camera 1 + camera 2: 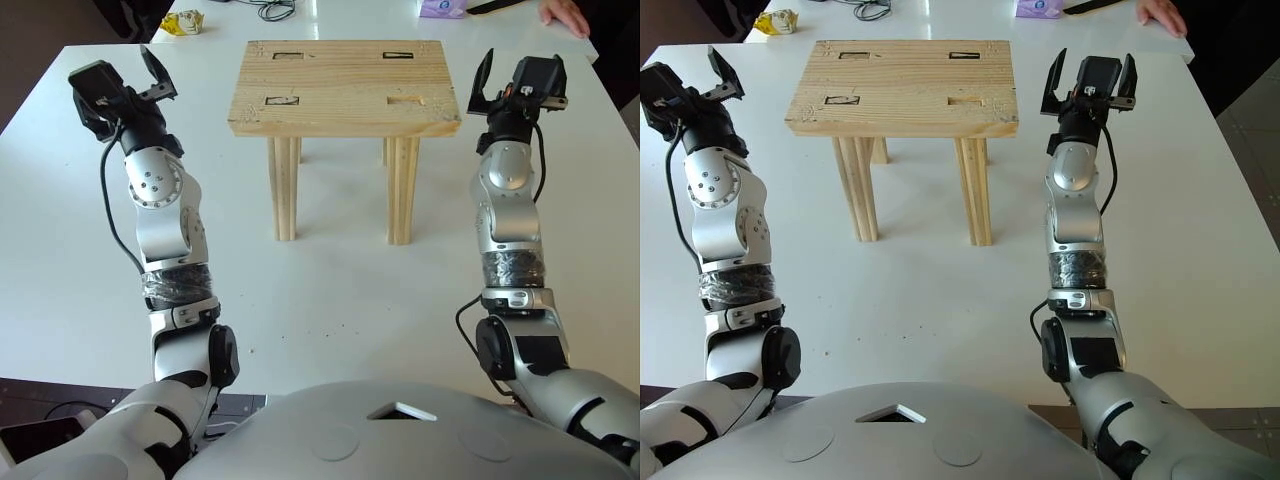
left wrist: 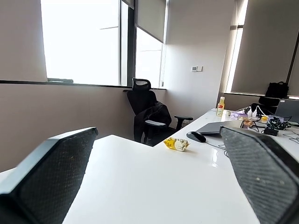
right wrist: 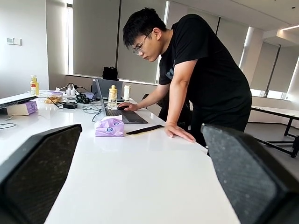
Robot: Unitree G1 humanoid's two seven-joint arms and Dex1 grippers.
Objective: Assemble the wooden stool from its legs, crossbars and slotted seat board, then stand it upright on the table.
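stool upright on table; left tool and right tool released, flanking it.

You worked at a white table in an office. Daylight came in bright through a wide window, with roller blinds drawn partway down and a beige wall beneath the sill. A black office chair stood near the corner. On the far desk you had a laptop, a yellow bottle, tangled cables and a purple tissue pack.
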